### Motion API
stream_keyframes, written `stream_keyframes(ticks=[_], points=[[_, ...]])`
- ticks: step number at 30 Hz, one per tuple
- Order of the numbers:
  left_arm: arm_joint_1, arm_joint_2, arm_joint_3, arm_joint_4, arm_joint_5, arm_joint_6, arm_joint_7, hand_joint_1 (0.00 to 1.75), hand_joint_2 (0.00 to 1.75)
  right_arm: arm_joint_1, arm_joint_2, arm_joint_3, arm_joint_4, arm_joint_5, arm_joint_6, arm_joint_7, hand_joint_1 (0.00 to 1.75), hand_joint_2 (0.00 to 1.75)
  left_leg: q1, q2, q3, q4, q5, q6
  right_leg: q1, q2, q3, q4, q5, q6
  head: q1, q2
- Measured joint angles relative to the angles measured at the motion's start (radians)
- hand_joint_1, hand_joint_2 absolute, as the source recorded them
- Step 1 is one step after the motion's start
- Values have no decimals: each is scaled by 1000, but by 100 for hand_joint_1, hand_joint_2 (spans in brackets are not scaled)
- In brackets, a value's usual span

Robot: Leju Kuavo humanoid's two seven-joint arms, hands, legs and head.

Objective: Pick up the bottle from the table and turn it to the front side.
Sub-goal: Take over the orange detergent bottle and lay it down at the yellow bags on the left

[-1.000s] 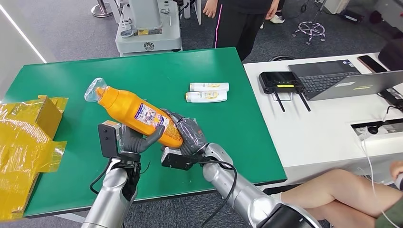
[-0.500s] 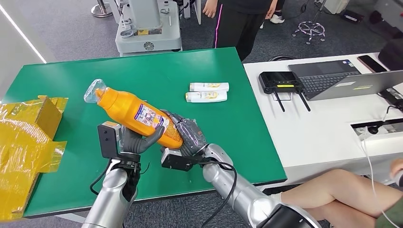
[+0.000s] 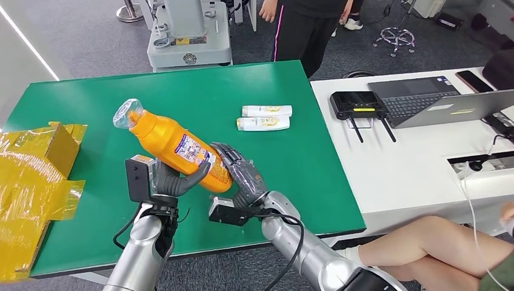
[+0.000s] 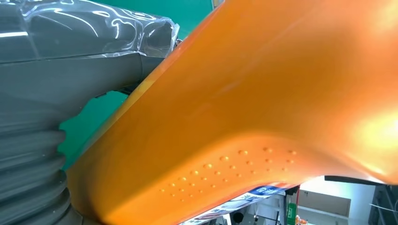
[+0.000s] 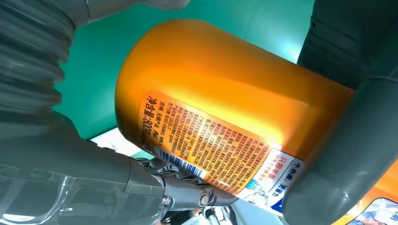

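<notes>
An orange bottle (image 3: pixel 176 145) with a printed label and a plastic-wrapped cap (image 3: pixel 128 113) hangs tilted above the green table (image 3: pixel 285 163), cap up toward the far left. My left hand (image 3: pixel 174 179) grips its middle from below, thumb against the label side. My right hand (image 3: pixel 242 174) cups the base, its fingers straightened out behind it. In the right wrist view the bottle (image 5: pixel 225 117) sits between the thick thumb (image 5: pixel 347 145) and the darker fingers (image 5: pixel 159 192), small-print back label facing the camera. The left wrist view has the orange bottle wall (image 4: pixel 263 103) pressed close to the camera.
Two small white tubes (image 3: pixel 263 117) lie on the table's far right part. A yellow taped box (image 3: pixel 36 176) sits at the left edge. A white desk (image 3: pixel 412 157) with a laptop (image 3: pixel 448 103) and a router (image 3: pixel 357 104) adjoins on the right. One person stands behind the table (image 3: pixel 306 24); another sits at lower right (image 3: pixel 436 242).
The bottle's cap end has risen and swung slightly right, steepening the tilt. My right hand's fingers have straightened and the hand has dropped a little at the base. The left hand keeps its hold.
</notes>
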Motion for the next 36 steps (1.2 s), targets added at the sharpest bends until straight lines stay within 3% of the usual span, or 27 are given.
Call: stream_keyframes(ticks=[11, 16, 25, 36], points=[[-4, 2, 12, 0, 1, 7, -16, 175, 175, 19, 0, -15, -22, -48, -42, -58, 0, 175, 0, 0, 0, 0, 0, 0, 0, 0, 0, 0, 0, 0, 0, 0], [-16, 3, 32, 0, 0, 19, -16, 175, 175, 46, 3, -22, -94, -86, -54, -34, 0, 175, 0, -1, 0, 0, 0, 0, 0, -1, 0, 0, 0, 0, 0, 0], [-19, 19, 45, 0, 8, 44, -12, 175, 175, 165, -4, 7, -420, -158, -43, 50, 0, 175, 0, -1, 0, 0, 0, 0, 0, 0, 0, 0, 0, 0, 0, 0], [-19, 40, 47, -1, 21, 91, -12, 175, 175, 272, -45, 104, -722, -226, -90, 69, 0, 175, 0, -1, 0, 0, 0, 0, 0, 0, 0, 0, 0, 0, 0, 0]])
